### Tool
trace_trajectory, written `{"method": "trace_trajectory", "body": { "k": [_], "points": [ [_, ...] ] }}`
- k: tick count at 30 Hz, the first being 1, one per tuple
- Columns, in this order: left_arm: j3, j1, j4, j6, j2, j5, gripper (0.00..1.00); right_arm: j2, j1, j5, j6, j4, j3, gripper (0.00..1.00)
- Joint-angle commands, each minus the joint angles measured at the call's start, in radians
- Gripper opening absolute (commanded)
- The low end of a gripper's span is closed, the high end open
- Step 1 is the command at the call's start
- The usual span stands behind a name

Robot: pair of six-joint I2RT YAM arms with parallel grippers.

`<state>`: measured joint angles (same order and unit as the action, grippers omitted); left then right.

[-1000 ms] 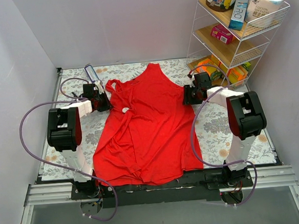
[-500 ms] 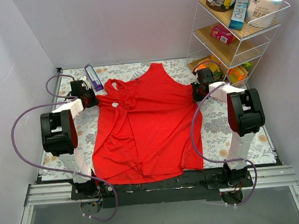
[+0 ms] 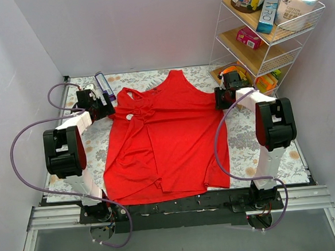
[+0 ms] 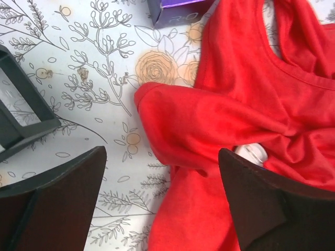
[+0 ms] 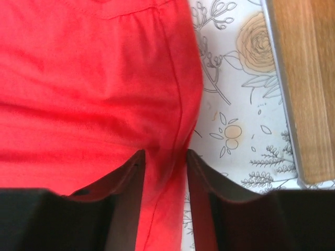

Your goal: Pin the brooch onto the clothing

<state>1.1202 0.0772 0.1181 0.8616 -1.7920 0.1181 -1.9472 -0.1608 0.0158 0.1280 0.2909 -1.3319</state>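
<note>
Well, looks like a fresh release on the left: left gripper (image 3: 102, 107) at 10 o'clock with jaws spread wide, holding nothing, parked just off the bunched strap of the clothing (image 3: 169, 142). So, no pinning done yet. Can spot the brooch (image 4: 255, 153) peeking pale from a fold beside that strap. Right gripper (image 5: 164, 157) at 2 o'clock, jaws slightly parted astride the side edge; can't tell if pinching. Versus a second back: both arms drawn outward, strap and brooch dragged toward 11.
</note>
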Motion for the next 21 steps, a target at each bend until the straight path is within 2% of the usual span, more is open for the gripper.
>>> {"method": "trace_trajectory", "body": {
  "k": [1,3,4,6,9,15,16,18,19,21],
  "points": [
    [-0.04,0.006,-0.02,0.031,0.129,0.072,0.9,0.108,0.006,-0.048,-0.004,-0.001,0.02,0.52],
    [-0.091,0.003,-0.026,0.054,0.209,0.094,0.93,0.158,-0.011,-0.053,-0.004,0.001,0.052,0.57],
    [-0.139,-0.002,-0.046,0.063,0.244,0.091,0.98,0.216,-0.035,-0.051,-0.001,0.004,0.095,0.6],
    [-0.181,-0.013,-0.051,0.06,0.311,0.091,0.98,0.279,-0.072,-0.02,0.01,0.007,0.144,0.65],
    [-0.209,-0.017,-0.005,0.051,0.33,0.094,0.98,0.434,-0.179,0.018,0.053,0.021,0.255,0.65],
    [-0.2,-0.02,-0.005,0.057,0.286,0.129,0.98,0.576,-0.538,0.032,0.221,0.002,0.399,0.64],
    [-0.192,-0.019,0.0,0.056,0.278,0.138,0.98,0.579,-0.639,0.039,0.245,-0.013,0.408,0.64],
    [-0.184,-0.019,0.002,0.06,0.267,0.138,0.98,0.573,-0.738,0.055,0.309,-0.028,0.415,0.63],
    [-0.18,-0.019,-0.001,0.06,0.258,0.137,0.98,0.562,-0.826,0.061,0.327,-0.044,0.41,0.63],
    [-0.175,-0.019,0.003,0.059,0.252,0.134,0.98,0.515,-0.91,0.069,0.37,-0.056,0.383,0.63]
  ]
}}
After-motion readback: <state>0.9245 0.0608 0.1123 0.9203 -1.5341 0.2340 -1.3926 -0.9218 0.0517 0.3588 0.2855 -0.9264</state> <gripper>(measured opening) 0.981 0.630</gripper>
